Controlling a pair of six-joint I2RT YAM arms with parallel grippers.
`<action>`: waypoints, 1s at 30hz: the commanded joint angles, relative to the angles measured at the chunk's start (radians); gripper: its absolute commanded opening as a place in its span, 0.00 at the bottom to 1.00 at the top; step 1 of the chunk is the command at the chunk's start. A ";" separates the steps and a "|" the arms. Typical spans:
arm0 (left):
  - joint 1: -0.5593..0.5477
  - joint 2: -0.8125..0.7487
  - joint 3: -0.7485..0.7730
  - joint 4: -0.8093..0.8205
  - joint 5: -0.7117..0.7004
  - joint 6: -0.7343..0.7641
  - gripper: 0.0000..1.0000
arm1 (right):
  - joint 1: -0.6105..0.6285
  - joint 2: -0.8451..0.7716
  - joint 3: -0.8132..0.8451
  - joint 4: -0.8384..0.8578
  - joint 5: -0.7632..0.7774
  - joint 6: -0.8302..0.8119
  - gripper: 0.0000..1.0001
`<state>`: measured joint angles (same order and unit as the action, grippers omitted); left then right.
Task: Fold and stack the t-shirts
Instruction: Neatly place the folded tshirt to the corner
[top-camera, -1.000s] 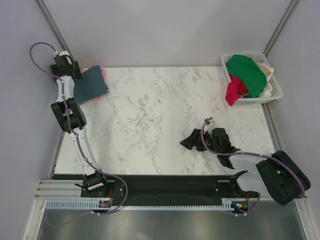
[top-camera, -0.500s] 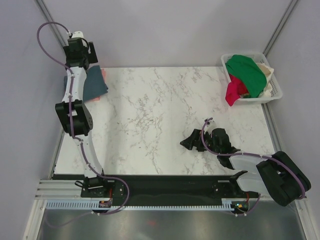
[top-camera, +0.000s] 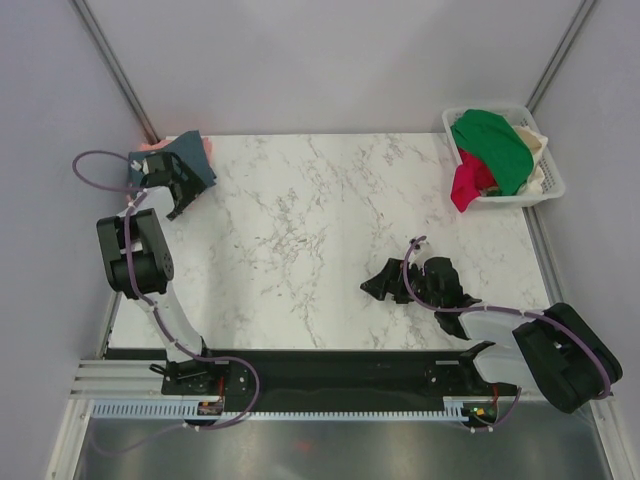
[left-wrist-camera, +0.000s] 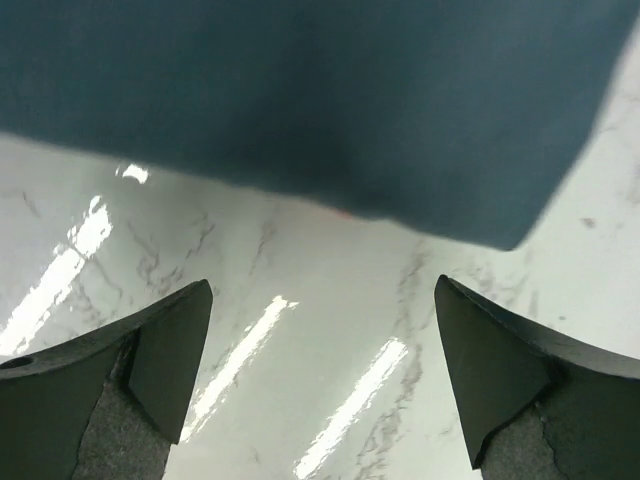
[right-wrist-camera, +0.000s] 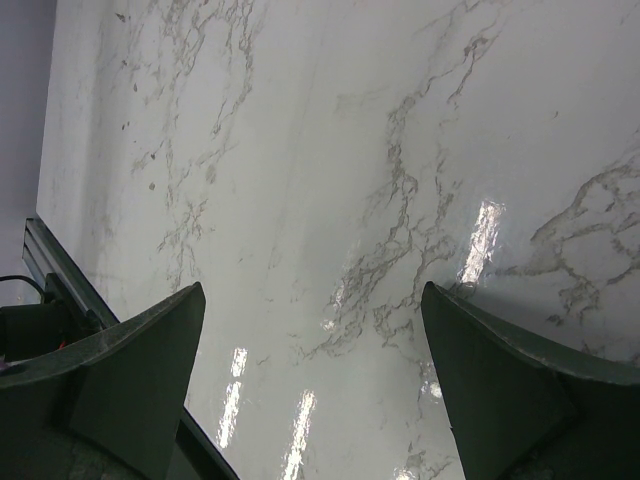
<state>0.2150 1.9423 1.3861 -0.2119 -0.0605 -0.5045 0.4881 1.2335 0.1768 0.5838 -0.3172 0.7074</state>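
Marble table (top-camera: 300, 220) under both arms. Near right, I see my right gripper (top-camera: 384, 282) low over the bare top, fingers spread wide and holding nothing. Farther back at the left edge, my left gripper (left-wrist-camera: 320, 290) is also spread and empty, just short of the folded slate-blue t-shirt (top-camera: 195, 155). It lies in the far left corner on the salmon-pink t-shirt (top-camera: 207, 149), of which only slivers show. In the far right corner, a white basket (top-camera: 520, 201) holds a green garment (top-camera: 495, 145) and a red garment (top-camera: 466, 185).

Robot lab test cell, not a home: marble-look table (top-camera: 300, 240) boxed in by plain grey panels (top-camera: 330, 60) on metal posts (top-camera: 112, 65), left arm (top-camera: 135, 255) and right arm (top-camera: 545, 350) bolted to a black rail (top-camera: 340, 370), purple cabling (top-camera: 96, 153) loose, white laundry basket (top-camera: 520, 201) in the far corner
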 joint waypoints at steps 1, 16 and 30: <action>-0.002 -0.057 -0.101 0.244 0.054 -0.195 0.99 | 0.001 0.009 -0.025 -0.055 0.003 -0.005 0.98; 0.004 0.153 0.001 0.316 0.044 -0.158 0.87 | 0.001 0.040 -0.013 -0.045 -0.006 -0.009 0.98; -0.017 0.233 0.165 0.167 0.139 -0.103 0.02 | 0.003 0.029 -0.010 -0.056 0.003 -0.011 0.98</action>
<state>0.2218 2.1983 1.5326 -0.0299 0.0338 -0.6445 0.4881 1.2575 0.1783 0.6136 -0.3252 0.7071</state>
